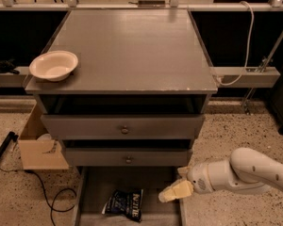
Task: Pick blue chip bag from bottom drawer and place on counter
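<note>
Empty hand [171, 184], jaws apart, hovers above bottom drawer [132, 179], right of blue chip bag [125, 205]

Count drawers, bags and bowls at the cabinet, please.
Drawers: 3 (upper knobbed drawer, lower knobbed drawer, bottom drawer)
Bags: 1 (blue chip bag)
Bowls: 1 (bowl, on counter)
Total: 5
Gripper at bottom drawer's right edge.

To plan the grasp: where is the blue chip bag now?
The blue chip bag lies in the open bottom drawer, at the view's bottom centre; the gripper hovers just right of it.
</note>
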Controlling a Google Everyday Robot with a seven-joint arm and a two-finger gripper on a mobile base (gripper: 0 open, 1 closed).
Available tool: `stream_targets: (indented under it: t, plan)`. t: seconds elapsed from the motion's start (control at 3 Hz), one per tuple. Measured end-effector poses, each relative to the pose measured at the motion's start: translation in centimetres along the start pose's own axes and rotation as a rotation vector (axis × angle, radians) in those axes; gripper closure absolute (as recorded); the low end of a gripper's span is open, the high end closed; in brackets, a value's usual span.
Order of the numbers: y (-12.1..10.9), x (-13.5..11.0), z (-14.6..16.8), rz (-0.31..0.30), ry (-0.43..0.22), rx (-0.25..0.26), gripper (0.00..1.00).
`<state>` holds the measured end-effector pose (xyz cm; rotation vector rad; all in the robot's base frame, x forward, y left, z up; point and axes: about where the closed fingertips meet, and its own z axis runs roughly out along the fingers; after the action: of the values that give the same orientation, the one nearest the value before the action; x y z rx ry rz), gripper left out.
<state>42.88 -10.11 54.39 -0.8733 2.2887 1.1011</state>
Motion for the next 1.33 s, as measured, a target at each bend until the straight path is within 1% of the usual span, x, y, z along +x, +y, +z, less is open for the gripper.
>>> stream_targets:
  t: [0.33, 0.67, 1.0, 1.33]
  plan:
    - [-0.1, 3.3, 3.5, 0.081, 0.047, -0.035, 0.0]
    - [-0.5, 6.4, 6.9, 0.168, 0.113, -0.077, 0.0]
    - [-1.8, 8.2, 9.8, 0.228, 0.166, -0.087, 0.0]
    - [-2.6, 8.6, 11.2, 0.249, 0.172, -0.072, 0.0]
